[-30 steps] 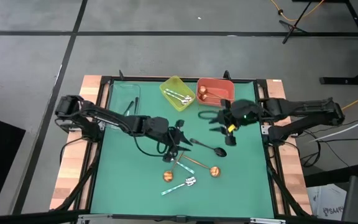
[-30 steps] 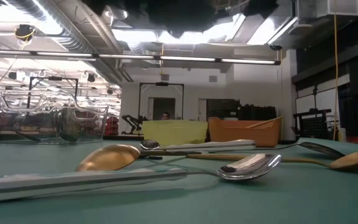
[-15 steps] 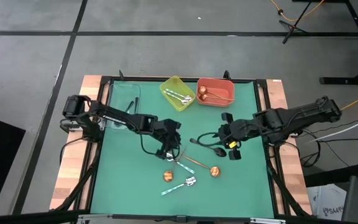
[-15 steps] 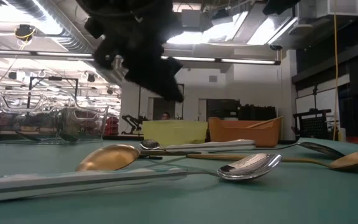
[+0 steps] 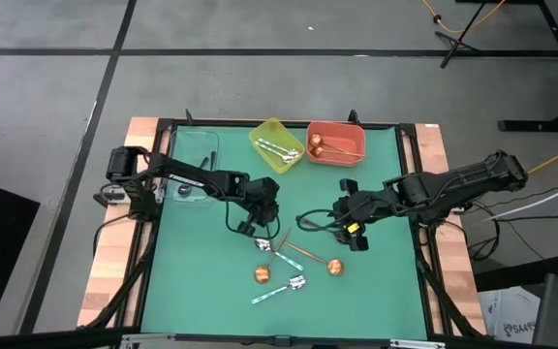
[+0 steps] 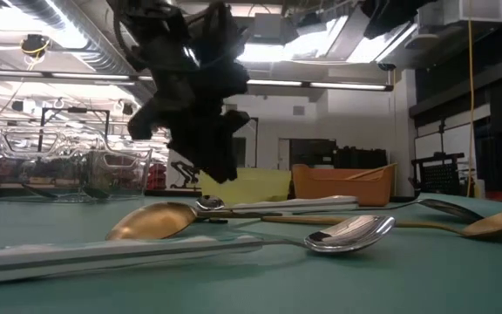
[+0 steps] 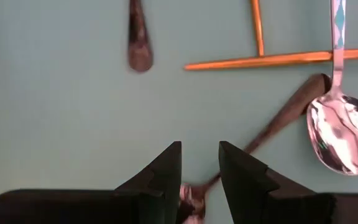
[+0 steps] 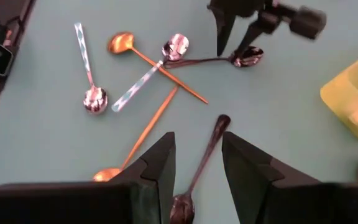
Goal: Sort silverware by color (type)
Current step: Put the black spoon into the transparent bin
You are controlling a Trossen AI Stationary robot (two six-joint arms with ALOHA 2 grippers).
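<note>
Several spoons lie loose on the green mat. My left gripper is open and points down. Its fingers stand on either side of the bowl end of a dark spoon, whose handle runs under a silver spoon's bowl. In the low view this gripper hangs above the mat. My right gripper is open over another black spoon, which lies flat on the mat between its fingers. In the high view my left gripper is at the middle and my right gripper to its right.
Two copper spoons and a teal-handled silver spoon lie near the front. At the far edge stand a yellow bin with silver spoons, an orange bin with two copper spoons, and a clear bin at the left.
My left gripper has come down into the low view and gone a little toward the table's left, over the dark spoon's bowl. My right gripper has gone toward the near edge, from beside the orange bin to over the black spoon.
</note>
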